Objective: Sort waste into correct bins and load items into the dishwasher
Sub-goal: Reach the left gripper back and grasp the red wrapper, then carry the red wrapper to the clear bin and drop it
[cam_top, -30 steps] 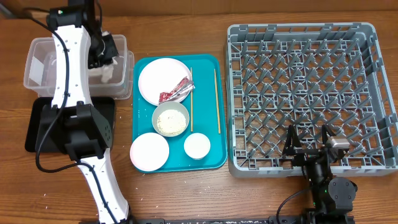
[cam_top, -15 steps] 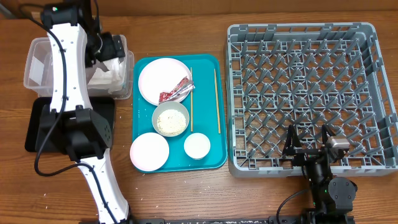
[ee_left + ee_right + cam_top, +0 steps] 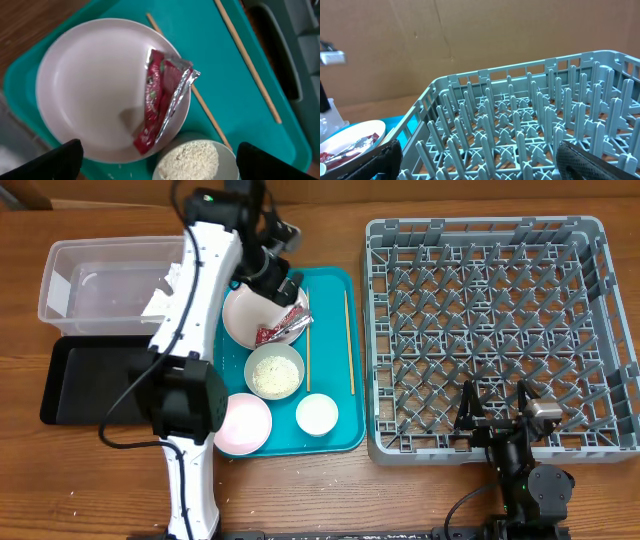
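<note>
The grey dish rack (image 3: pixel 485 330) fills the right side of the table (image 3: pixel 300 490), its pegs bare. The right gripper (image 3: pixel 495 420) sits at the rack's near wall with its fingers spread apart and nothing between them, just as it was a second ago. The teal tray (image 3: pixel 335 300) lies left of the rack.

Further left, the clear tub (image 3: pixel 100 245) stands behind the black tray (image 3: pixel 90 385). The white left arm (image 3: pixel 200 300) crosses the right ends of both and hides them. A second ago that arm reached over the tub. It has since swung right, so the tub's inside shows, with a white napkin (image 3: pixel 158 302) partly hidden behind the arm.

On the teal tray, the far edge of the large white plate (image 3: pixel 250 320) is covered by the left gripper (image 3: pixel 275 275), which hovers above it with its fingers wide apart and empty. The arm cuts off the left side of the pink plate (image 3: pixel 250 425). The bowl (image 3: pixel 274 348) holds whitish grains (image 3: pixel 272 377), and the cup (image 3: pixel 317 414) stands just beside it.

The red wrapper (image 3: pixel 282 330) lies on the right part of the white plate with its silver lining showing. Its print is too small to read. Two chopsticks (image 3: pixel 348 340) lie lengthwise on the tray, one at the plate's right rim and the other nearer the rack.
</note>
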Controlling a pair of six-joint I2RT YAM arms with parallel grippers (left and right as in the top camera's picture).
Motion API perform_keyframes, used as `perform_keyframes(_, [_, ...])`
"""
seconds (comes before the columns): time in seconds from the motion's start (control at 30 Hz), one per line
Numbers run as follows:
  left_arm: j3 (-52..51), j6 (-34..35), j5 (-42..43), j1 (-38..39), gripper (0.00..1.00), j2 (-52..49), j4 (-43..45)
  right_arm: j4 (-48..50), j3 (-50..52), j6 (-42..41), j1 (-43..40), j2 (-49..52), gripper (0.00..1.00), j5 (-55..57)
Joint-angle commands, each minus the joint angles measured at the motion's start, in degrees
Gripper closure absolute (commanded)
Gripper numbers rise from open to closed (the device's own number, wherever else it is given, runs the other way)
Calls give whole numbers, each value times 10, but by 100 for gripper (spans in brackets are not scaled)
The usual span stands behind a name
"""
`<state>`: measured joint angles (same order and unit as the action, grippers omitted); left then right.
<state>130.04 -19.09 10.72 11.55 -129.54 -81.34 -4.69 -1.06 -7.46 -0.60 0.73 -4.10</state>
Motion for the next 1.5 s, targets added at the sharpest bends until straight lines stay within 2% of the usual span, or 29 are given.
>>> perform_keyframes(0.0, [-56,-53,7,7,0,-7,40,3,6,2,3,-6,0,-1])
perform_keyframes(0.33, [-162,-107,8,15,3,-8,119,3,6,2,3,-6,0,-1])
perform_keyframes(0.53, [-220,-111,7,16,7,-9,178,3,6,2,3,-6,0,-1])
perform_keyframes(0.77, [-239,-107,-8,16,20,-12,221,3,6,2,3,-6,0,-1])
perform_keyframes(1.03, [-239,-106,-10,16,26,-40,247,3,6,2,3,-6,0,-1])
perform_keyframes(1.17, [-239,-106,-15,16,38,-46,249,3,6,2,3,-6,0,-1])
perform_keyframes(1.2, [-239,-105,-19,16,47,-46,251,3,6,2,3,-6,0,-1])
perform_keyframes(1.27, [-239,-103,-22,16,58,-46,253,3,6,2,3,-6,0,-1])
perform_keyframes(1.3, [-239,-100,-22,16,68,-46,253,3,6,2,3,-6,0,-1])
perform_keyframes(1.33, [-235,-85,-28,15,83,-46,252,3,6,2,3,-6,0,-1])
perform_keyframes(1.47, [-186,-41,-60,14,96,-46,218,3,6,2,3,-6,0,-1])
